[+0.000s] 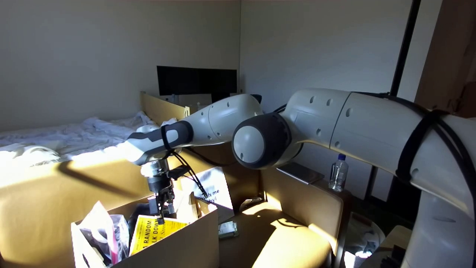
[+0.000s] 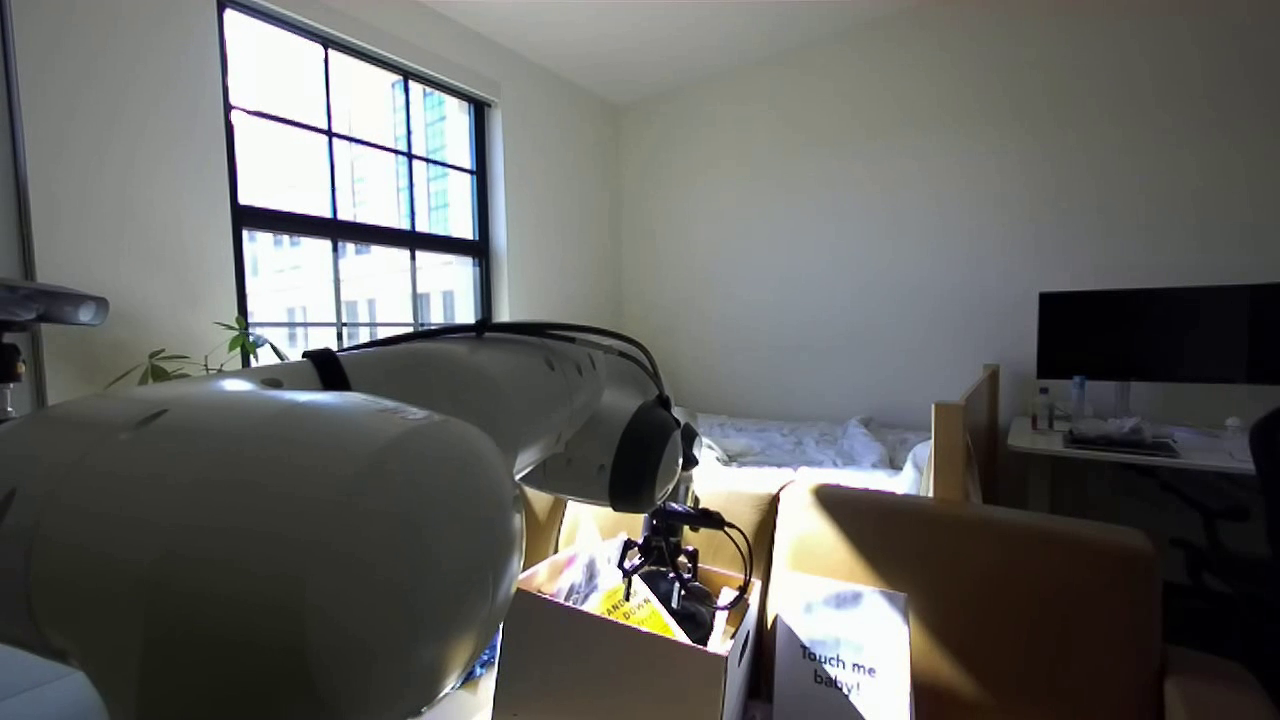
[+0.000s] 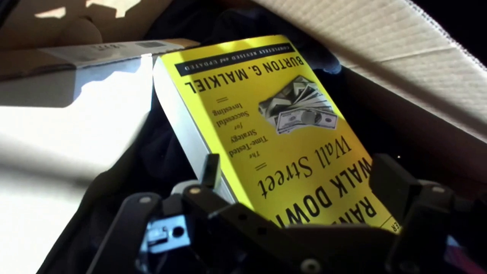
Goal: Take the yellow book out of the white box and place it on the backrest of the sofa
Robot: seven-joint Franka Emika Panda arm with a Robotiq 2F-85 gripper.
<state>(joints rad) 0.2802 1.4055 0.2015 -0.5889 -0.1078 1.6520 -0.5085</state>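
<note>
The claw point(image 3: 298, 171) stands wide, its fingers point(image 3: 393, 186) spread toward either side of the yellow book point(image 3: 266, 125); the book lies inside the white box point(image 1: 186, 245), printed cover showing; in an exterior view the sofa point(image 2: 1050, 590) rises tan-backed behind the box

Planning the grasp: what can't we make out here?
Wrist view: title end of the yellow book, mostly hidden by the pincer.
Wrist view: whether fingers touch it; they cover its edges.
In an exterior view: its lower part, screened by the white box.
In both exterior views: the box's base, cut off by the bottom edge.
In an exterior view: any print on the bottle, too small.
</note>
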